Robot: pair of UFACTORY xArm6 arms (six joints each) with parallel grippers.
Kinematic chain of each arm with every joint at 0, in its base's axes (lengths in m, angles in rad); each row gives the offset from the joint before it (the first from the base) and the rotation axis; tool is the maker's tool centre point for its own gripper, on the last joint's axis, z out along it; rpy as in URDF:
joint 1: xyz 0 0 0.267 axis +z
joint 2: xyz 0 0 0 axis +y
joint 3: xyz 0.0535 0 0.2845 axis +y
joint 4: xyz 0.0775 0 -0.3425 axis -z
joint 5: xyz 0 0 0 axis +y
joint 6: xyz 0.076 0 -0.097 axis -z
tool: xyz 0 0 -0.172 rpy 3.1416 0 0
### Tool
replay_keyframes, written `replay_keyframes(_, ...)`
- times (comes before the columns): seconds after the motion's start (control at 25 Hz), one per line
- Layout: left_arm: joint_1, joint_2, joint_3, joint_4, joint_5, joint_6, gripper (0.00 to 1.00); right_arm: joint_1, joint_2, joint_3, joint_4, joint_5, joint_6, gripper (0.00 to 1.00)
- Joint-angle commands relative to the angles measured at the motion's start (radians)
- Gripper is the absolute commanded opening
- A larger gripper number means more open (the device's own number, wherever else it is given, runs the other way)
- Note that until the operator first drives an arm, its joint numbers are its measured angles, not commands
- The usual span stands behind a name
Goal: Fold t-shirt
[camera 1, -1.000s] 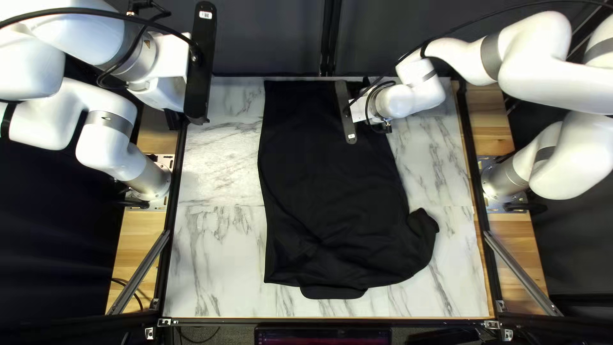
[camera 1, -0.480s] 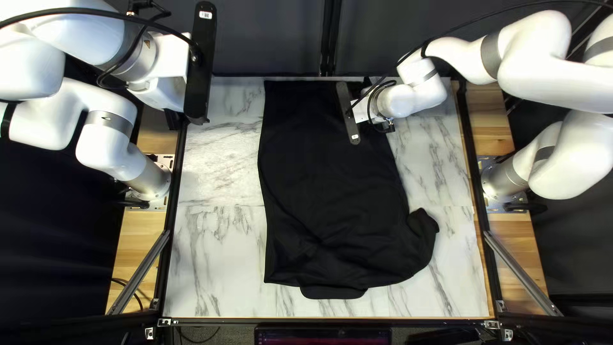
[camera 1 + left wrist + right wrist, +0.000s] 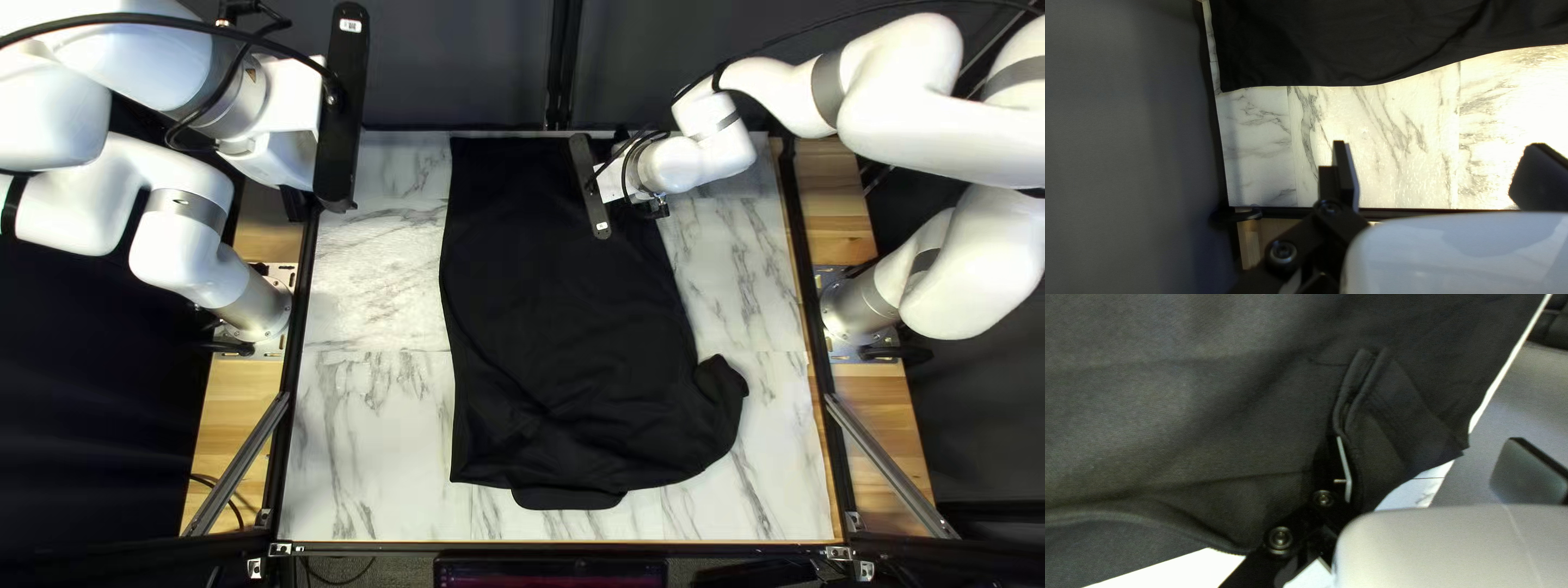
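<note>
T-shirt (image 3: 544,294): black, spread over the middle of the marble-patterned table (image 3: 370,294), its far end at the table's far edge and its side toward my left arm fairly straight. Wrinkles gather in the near half. A rounded flap (image 3: 568,499) projects at the near end, and a bunched lobe (image 3: 723,390) bulges out at the right of the top left view (sleeve, by its shape, though I cannot be certain).

Left gripper (image 3: 293,205): raised near the table's far left corner, well apart from the cloth. The left wrist view shows its fingers (image 3: 1344,174) wide apart with nothing between them; ahead of them runs a band of marble, then the side of the t-shirt.

Right gripper (image 3: 613,186): over the far part of the t-shirt, toward its right side. The right wrist view gives a wide spacing. One finger (image 3: 1327,463) is down in the cloth, which rises in narrow doubled folds (image 3: 1355,392) at its tip; the other finger (image 3: 1524,471) stands well apart from it, off the fabric, against the grey curtain (image 3: 1508,424). Nothing is gripped.
</note>
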State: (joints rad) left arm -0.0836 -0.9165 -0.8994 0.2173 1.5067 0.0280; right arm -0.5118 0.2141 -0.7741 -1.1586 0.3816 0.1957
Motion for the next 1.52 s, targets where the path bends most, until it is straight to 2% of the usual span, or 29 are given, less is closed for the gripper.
replay_keyframes(0.04,0.0,0.0,0.0,0.0,0.0,0.0,1.0,-0.009,0.016,-0.013,-0.01,-0.016,0.008,1.0)
replay_keyframes(0.32,0.0,0.0,0.0,0.0,0.0,0.0,1.0,0.023,0.047,-0.038,-0.058,0.012,0.069,1.0)
replay_keyframes(0.36,0.0,0.0,0.0,0.0,0.0,0.0,1.0,0.028,0.046,-0.038,-0.058,0.017,0.072,0.98)
replay_keyframes(0.4,0.0,0.0,0.0,0.0,0.0,0.0,1.0,0.035,0.044,-0.038,-0.06,0.023,0.076,0.78)
replay_keyframes(0.44,0.0,0.0,0.0,0.0,0.0,0.0,1.0,0.036,0.044,-0.039,-0.059,0.024,0.076,0.18)
replay_keyframes(0.48,0.0,0.0,0.0,0.0,0.0,0.0,1.0,0.041,0.042,-0.041,-0.059,0.029,0.077,0.0)
replay_keyframes(1.08,0.0,0.0,0.0,0.0,0.0,0.0,1.0,0.027,0.086,-0.078,-0.111,0.014,0.116,0.0)
replay_keyframes(1.28,0.0,0.0,0.0,0.0,0.0,0.0,1.0,0.057,0.084,-0.105,-0.023,0.073,0.103,0.0)
replay_keyframes(1.52,0.0,0.0,0.0,0.0,0.0,0.0,1.0,0.132,0.063,-0.137,0.092,0.201,0.117,0.0)
